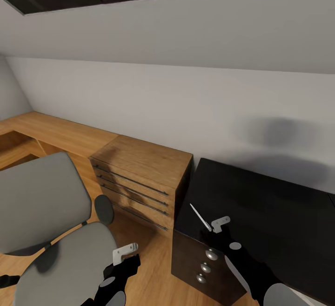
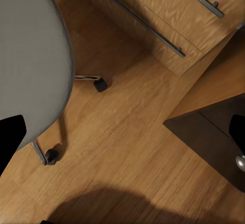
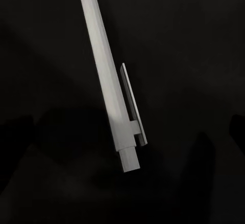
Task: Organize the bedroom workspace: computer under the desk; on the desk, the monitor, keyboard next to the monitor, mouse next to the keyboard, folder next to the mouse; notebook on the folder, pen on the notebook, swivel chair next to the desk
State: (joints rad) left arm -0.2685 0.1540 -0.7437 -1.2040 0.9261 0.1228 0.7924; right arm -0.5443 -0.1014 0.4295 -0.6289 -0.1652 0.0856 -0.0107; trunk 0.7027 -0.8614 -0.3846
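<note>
My right gripper (image 1: pixel 210 231) is open over the slim white pen (image 1: pixel 199 216), which lies on the left end of the black desk (image 1: pixel 270 203). In the right wrist view the pen (image 3: pixel 109 86) with its clip lies against the dark desk top (image 3: pixel 194 40). The grey swivel chair (image 1: pixel 42 199) stands at the left, apart from the desk. My left gripper (image 1: pixel 122 261) hangs open beside the chair's seat (image 2: pixel 30 55), over the wood floor. The monitor, keyboard, mouse, folder, notebook and computer are out of view.
A light-wood dresser (image 1: pixel 144 166) with long bar handles stands between chair and desk, against the wall. The desk's drawers carry round silver knobs (image 1: pixel 211 254). A low wooden ledge (image 1: pixel 56 131) runs along the wall at left. The chair's castors (image 2: pixel 100 84) rest on the floor.
</note>
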